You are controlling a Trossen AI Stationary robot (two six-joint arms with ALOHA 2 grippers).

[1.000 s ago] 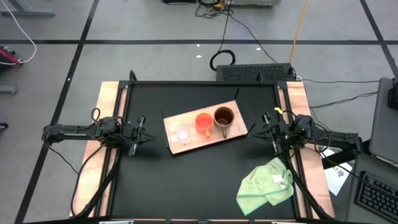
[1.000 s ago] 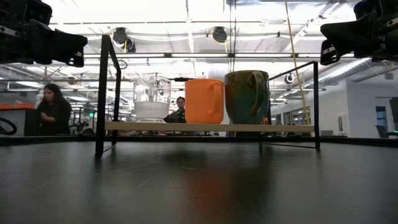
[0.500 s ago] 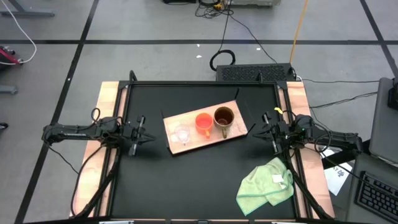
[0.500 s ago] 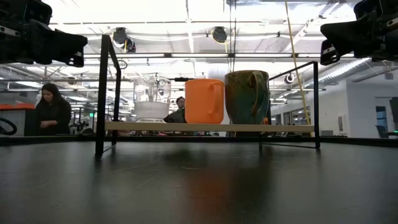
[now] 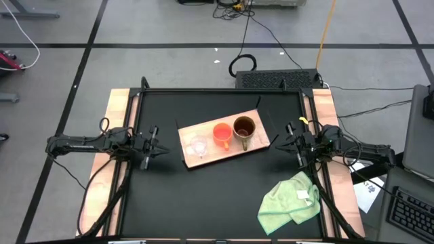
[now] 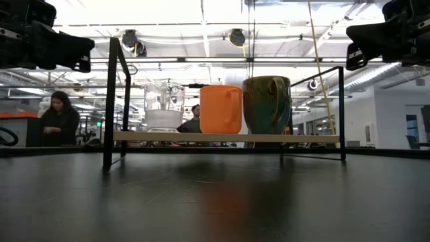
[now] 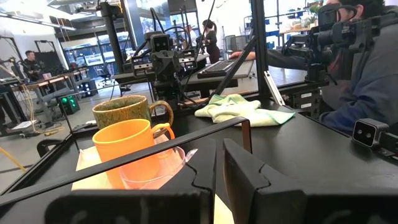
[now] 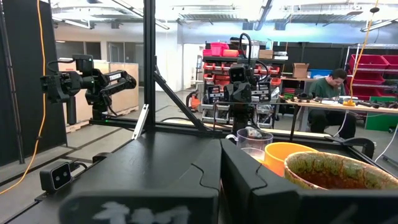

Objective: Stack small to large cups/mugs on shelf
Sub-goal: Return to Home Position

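Three cups stand upright in a row on the light wooden shelf board (image 5: 203, 157): a clear glass cup (image 5: 198, 146) at the left, an orange cup with handle (image 5: 222, 133) in the middle, a larger dark brown mug (image 5: 244, 127) at the right. In the low view the glass (image 6: 164, 105), orange cup (image 6: 220, 109) and mug (image 6: 267, 104) rest by their bases on the board (image 6: 222, 137). My left gripper (image 5: 157, 145) is shut and empty at the table's left edge. My right gripper (image 5: 287, 139) is shut and empty at the right edge.
A light green cloth (image 5: 290, 201) lies crumpled near the table's front right corner. The shelf has a thin black metal frame (image 6: 111, 101) with upright posts. People sit at benches in the room beyond the table (image 6: 59, 121).
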